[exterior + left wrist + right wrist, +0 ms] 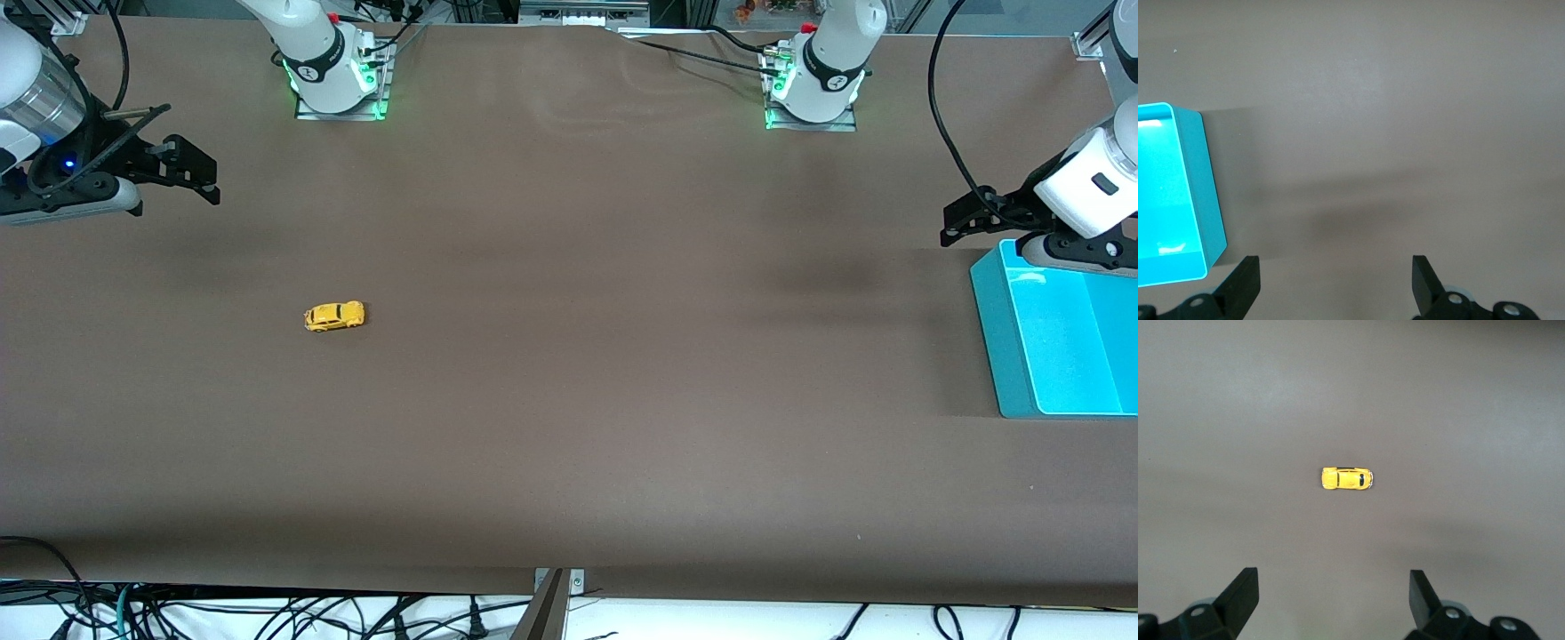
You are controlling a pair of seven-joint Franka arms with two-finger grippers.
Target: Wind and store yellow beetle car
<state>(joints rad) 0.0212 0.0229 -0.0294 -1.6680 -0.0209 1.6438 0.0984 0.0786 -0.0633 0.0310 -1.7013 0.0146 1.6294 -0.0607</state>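
The yellow beetle car (334,316) stands alone on the brown table toward the right arm's end; it also shows in the right wrist view (1347,479). My right gripper (191,173) hangs open and empty above the table at the right arm's end, apart from the car; its fingers (1243,590) frame bare table. My left gripper (965,218) hangs open and empty above the table beside the teal bin (1058,333); its fingers (1245,280) show in the left wrist view with the bin (1201,193) off to one side.
The teal bin stands at the left arm's end of the table and looks empty inside. The arm bases (333,67) stand along the table's edge farthest from the front camera. Cables hang below the table's front edge (267,613).
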